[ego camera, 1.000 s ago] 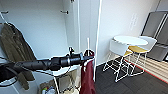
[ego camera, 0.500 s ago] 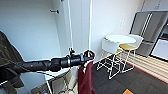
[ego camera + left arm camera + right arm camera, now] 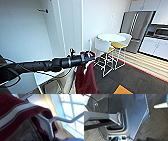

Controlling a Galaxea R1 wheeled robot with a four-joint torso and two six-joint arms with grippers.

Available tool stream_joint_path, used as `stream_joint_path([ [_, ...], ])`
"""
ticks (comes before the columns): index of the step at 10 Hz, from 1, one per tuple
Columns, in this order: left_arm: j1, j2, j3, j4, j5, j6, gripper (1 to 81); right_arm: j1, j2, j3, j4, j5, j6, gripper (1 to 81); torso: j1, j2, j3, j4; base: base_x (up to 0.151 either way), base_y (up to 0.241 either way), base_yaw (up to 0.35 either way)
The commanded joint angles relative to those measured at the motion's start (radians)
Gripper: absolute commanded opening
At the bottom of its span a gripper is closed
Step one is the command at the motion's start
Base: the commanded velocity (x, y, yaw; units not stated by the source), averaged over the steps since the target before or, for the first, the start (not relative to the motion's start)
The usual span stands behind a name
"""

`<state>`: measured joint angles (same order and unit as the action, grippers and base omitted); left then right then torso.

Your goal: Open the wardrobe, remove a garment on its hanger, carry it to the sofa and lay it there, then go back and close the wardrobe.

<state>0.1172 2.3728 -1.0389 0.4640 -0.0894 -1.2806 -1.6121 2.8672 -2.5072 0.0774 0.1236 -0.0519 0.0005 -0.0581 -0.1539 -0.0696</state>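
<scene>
My left end effector (image 3: pixel 90 58) pinches the hanger (image 3: pixel 90 46); I'd best keep the jacket (image 3: pixel 86 77), lower centre, level and off the floor.

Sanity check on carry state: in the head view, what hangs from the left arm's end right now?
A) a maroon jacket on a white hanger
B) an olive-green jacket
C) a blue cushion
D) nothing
A: the maroon jacket hangs below the left gripper, with the white hanger rising above its collar.
</scene>
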Motion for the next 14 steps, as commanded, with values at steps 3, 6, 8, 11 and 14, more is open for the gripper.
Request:
stream_joint_path([
  [3, -0.167, 0.019, 0.017, 0.03, -0.099, 0.023, 1.0, 0.022, -0.007, 0.009, -0.001, -0.059, 0.0, 81.1, 0.0, 0.0, 0.0, 0.0, 0.0, 0.0, -0.236],
  [6, -0.161, 0.045, 0.004, 0.03, -0.098, 0.023, 1.0, 0.016, -0.01, 0.009, -0.005, -0.036, 0.0, 81.1, 0.0, 0.0, 0.0, 0.0, 0.0, 0.0, -0.241],
  [8, -0.146, 0.056, 0.003, 0.03, -0.099, 0.026, 1.0, 0.02, -0.009, 0.01, -0.004, -0.036, 0.0, 81.1, 0.0, 0.0, 0.0, 0.0, 0.0, 0.0, -0.245],
  [11, -0.146, 0.059, 0.003, 0.03, -0.098, 0.029, 1.0, 0.022, -0.01, 0.005, -0.002, -0.039, 0.0, 81.1, 0.0, 0.0, 0.0, 0.0, 0.0, 0.0, -0.245],
  [14, -0.146, 0.083, 0.0, 0.047, -0.086, 0.026, 1.0, 0.013, -0.01, 0.006, -0.005, -0.035, 0.0, 81.1, 0.0, 0.0, 0.0, 0.0, 0.0, 0.0, -0.245],
])
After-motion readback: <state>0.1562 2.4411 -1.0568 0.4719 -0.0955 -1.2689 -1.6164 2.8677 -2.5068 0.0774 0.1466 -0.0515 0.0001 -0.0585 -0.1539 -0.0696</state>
